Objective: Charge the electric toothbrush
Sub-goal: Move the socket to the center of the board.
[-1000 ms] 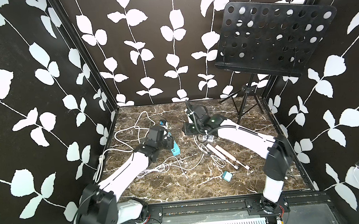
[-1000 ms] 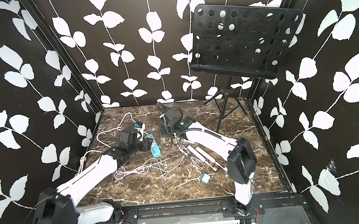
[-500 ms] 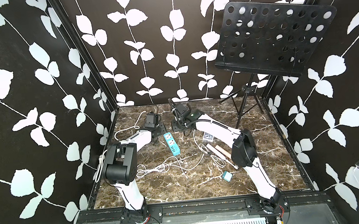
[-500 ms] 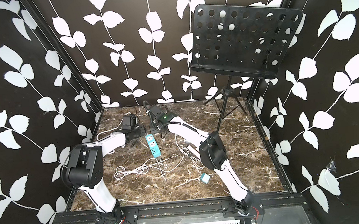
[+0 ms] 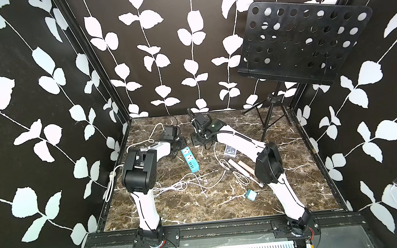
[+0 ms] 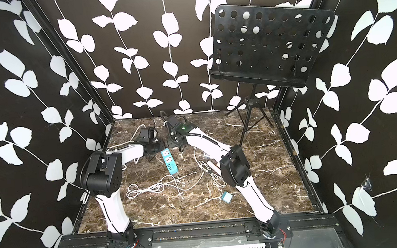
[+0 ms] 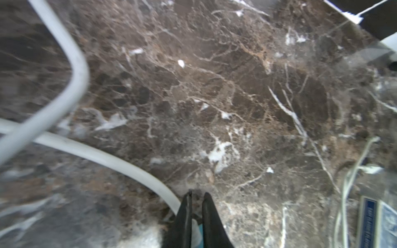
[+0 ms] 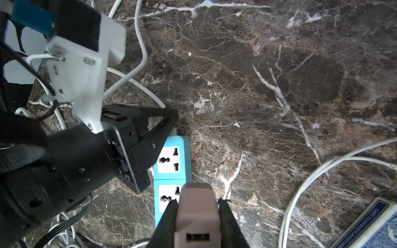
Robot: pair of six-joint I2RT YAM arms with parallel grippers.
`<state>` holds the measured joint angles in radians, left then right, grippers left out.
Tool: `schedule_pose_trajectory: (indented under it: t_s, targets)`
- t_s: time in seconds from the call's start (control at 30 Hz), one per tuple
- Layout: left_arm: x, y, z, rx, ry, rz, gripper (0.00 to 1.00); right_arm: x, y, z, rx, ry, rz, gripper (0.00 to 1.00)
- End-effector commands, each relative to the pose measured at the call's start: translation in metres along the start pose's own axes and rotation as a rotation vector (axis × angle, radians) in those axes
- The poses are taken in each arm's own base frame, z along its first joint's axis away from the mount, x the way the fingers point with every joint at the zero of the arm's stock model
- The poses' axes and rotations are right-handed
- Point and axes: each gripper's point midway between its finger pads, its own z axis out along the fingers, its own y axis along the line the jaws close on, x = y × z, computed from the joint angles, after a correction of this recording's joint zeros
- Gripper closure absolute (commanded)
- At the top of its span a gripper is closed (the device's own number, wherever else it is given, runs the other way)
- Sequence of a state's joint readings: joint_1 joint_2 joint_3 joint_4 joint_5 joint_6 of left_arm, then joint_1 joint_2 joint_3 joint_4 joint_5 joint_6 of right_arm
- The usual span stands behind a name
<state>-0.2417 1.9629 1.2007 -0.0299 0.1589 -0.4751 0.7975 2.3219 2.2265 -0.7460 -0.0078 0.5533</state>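
Over the power strip (image 8: 169,160), right hand (image 8: 197,201) clamps the charger plug (image 8: 196,216); left hand (image 7: 197,194), nearly together, sits at its cord end; toothbrush (image 5: 244,168) lies at the strip's three o'clock: square the prongs, press straight down

Left arm (image 5: 140,174): elbow raised, forearm reaching toward the far end, wrist low.
Left gripper (image 7: 198,195): fingers all but together, only a slim gap.
Right arm (image 5: 267,165): elbow raised, forearm stretched forward.
Right gripper (image 8: 197,201): clamped on a pinkish adapter (image 8: 196,219).
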Motion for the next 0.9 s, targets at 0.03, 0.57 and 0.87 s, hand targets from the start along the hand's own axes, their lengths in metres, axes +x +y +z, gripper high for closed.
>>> schedule_pose_trajectory:
  t_s: [0.03, 0.57, 0.87]
  targets:
    - [0.018, -0.02, -0.005, 0.077, 0.046, 0.026, 0.89, -0.003, 0.001, -0.001, 0.0, -0.002, -0.011, 0.87]
    - [0.022, -0.006, -0.064, -0.022, -0.063, 0.045, 0.73, 0.03, 0.017, 0.0, -0.046, 0.109, -0.089, 0.9]
    - [0.051, 0.022, -0.103, -0.129, -0.06, 0.067, 0.66, 0.058, 0.025, 0.013, -0.037, 0.211, -0.161, 0.9]
